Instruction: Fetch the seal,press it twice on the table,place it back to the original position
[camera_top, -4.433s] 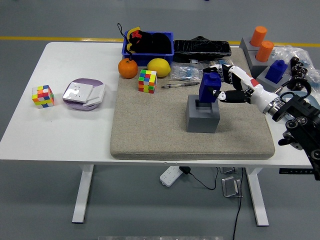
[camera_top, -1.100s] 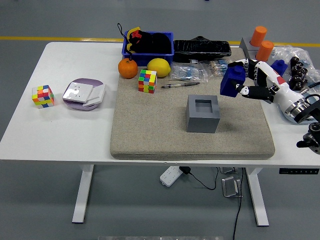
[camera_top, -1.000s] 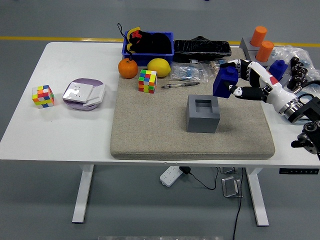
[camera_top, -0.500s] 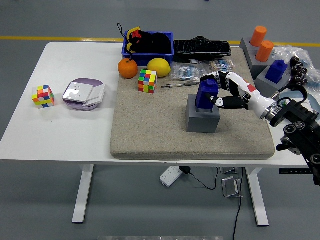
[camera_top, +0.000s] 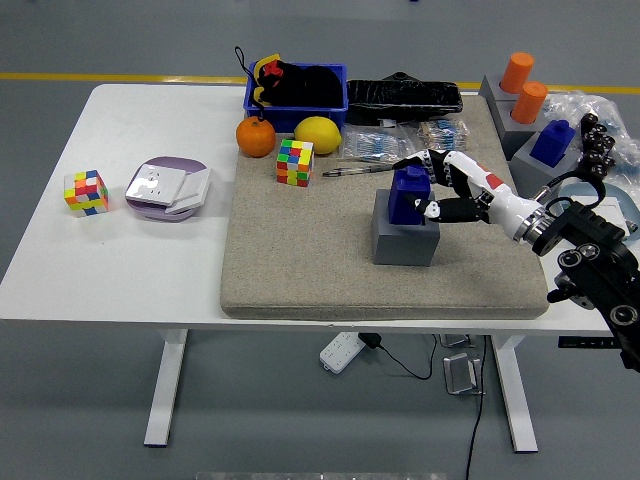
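The seal (camera_top: 409, 194), a dark blue block, is held at the top of the grey holder (camera_top: 405, 232) on the beige mat (camera_top: 300, 260), towards the right half of the desk (camera_top: 120, 260), and it is pinched between thumb and fingers of the right hand (camera_top: 437, 186). The step in hand is judged to be the return of the seal to its original place. What is called for next is that the seal be lowered into the socket, then the fingers be spread and the hand drawn clear without tipping the seal.

The blue seal (camera_top: 409, 194) stands upright, its base at the top of the grey square holder (camera_top: 405, 238). It sits between the right hand (camera_top: 440, 186)'s fingers, at their tips.
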